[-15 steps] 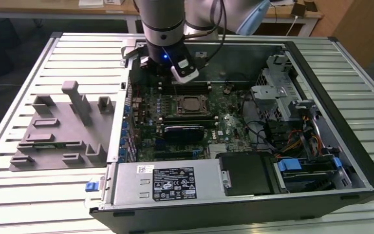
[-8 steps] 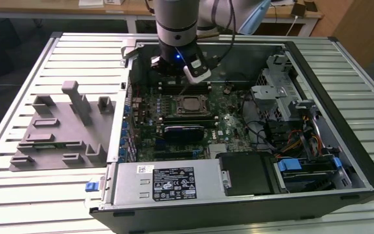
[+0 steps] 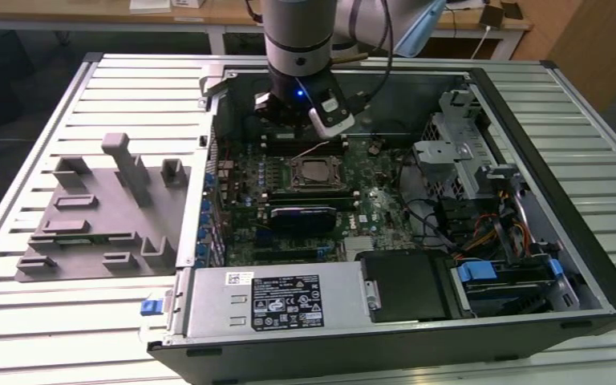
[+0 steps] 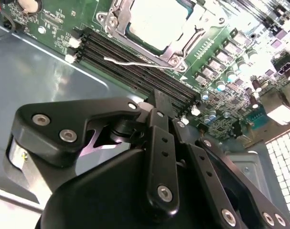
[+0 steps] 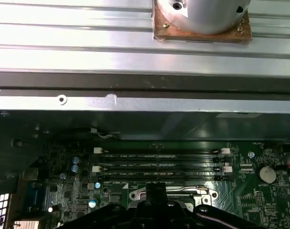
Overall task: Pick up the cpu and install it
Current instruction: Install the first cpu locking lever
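The cpu (image 3: 310, 170) is a silvery-white square lying flat in the black-framed motherboard socket inside the open computer case. The second wrist view shows its pale top (image 4: 159, 19) inside the metal socket frame, with a thin silver lever rod (image 4: 135, 62) beside it. My gripper (image 3: 295, 135) hangs over the memory slots just behind the socket, apart from the cpu. In both wrist views its black fingertips (image 4: 159, 98) (image 5: 155, 190) are together with nothing between them. In the first wrist view the gripper covers part of the socket frame (image 5: 202, 193).
Empty memory slots (image 5: 159, 164) run beside the socket. The case's rear wall (image 5: 145, 102) stands close behind the gripper. A drive cage and cables (image 3: 480, 184) are at the exterior view's right, a power supply (image 3: 276, 301) in front, and grey fixture blocks (image 3: 105, 208) on the table to the left.
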Robot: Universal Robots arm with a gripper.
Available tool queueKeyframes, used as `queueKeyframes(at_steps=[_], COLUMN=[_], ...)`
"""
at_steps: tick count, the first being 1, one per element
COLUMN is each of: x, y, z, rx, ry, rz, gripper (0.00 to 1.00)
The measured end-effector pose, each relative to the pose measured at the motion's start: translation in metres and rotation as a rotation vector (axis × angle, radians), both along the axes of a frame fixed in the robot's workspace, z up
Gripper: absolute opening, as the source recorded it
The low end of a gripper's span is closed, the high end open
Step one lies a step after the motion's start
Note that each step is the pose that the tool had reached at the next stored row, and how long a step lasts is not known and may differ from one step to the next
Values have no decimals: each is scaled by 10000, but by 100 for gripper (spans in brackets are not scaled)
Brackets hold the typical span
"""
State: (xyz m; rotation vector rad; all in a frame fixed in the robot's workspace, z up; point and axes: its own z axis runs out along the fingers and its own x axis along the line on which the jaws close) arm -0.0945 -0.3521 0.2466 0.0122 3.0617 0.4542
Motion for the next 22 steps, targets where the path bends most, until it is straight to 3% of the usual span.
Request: queueKeyframes(at_steps=[6, 13, 22], x=[0, 0, 0], y=[0, 0, 0], z=[-26, -99, -202], rx=[-112, -123, -190], ry=[-243, -363, -419], rz=[-473, -1286, -2406], gripper=[11, 11, 11])
